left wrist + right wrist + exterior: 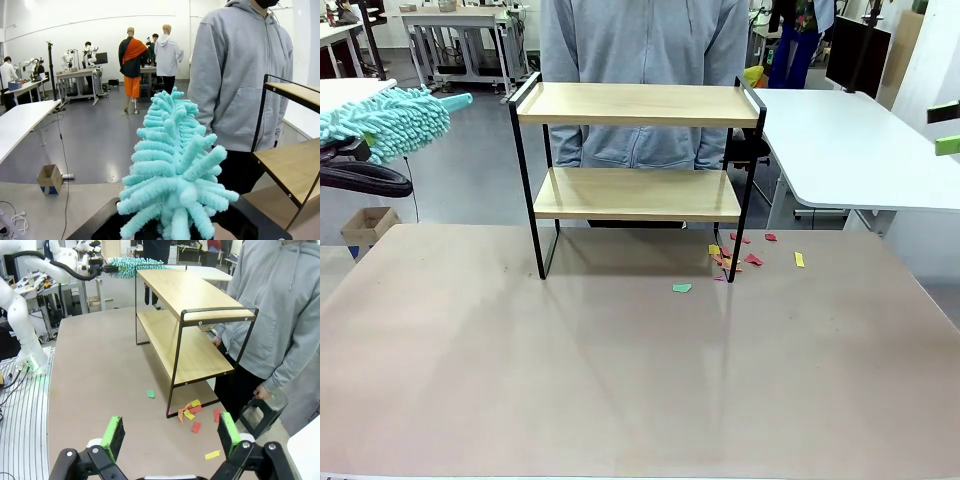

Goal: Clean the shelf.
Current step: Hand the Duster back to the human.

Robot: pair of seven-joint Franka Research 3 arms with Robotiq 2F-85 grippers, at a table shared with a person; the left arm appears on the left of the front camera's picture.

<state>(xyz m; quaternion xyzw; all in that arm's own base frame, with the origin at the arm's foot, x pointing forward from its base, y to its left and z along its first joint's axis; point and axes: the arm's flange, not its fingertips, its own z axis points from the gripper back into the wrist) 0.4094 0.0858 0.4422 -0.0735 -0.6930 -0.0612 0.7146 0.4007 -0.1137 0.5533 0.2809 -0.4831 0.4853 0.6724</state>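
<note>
The shelf (638, 104) stands at the table's far middle, two light wood boards in a black frame, both boards bare. It also shows in the right wrist view (194, 300) and at the right edge of the left wrist view (295, 165). My left gripper (175, 234) is shut on a fluffy teal duster (175, 165), held in the air left of the shelf and apart from it (382, 122). In the right wrist view the duster (134, 265) nears the top board's far end. My right gripper (170, 436) hangs open and holds nothing, its green pads (946, 144) at the front view's right edge.
Several coloured paper scraps (738, 255) lie on the table by the shelf's front right leg, a green scrap (681, 288) lying nearer. A person in a grey hoodie (640, 40) stands right behind the shelf, one hand (262, 391) on a black object. A white table (850, 140) stands at right.
</note>
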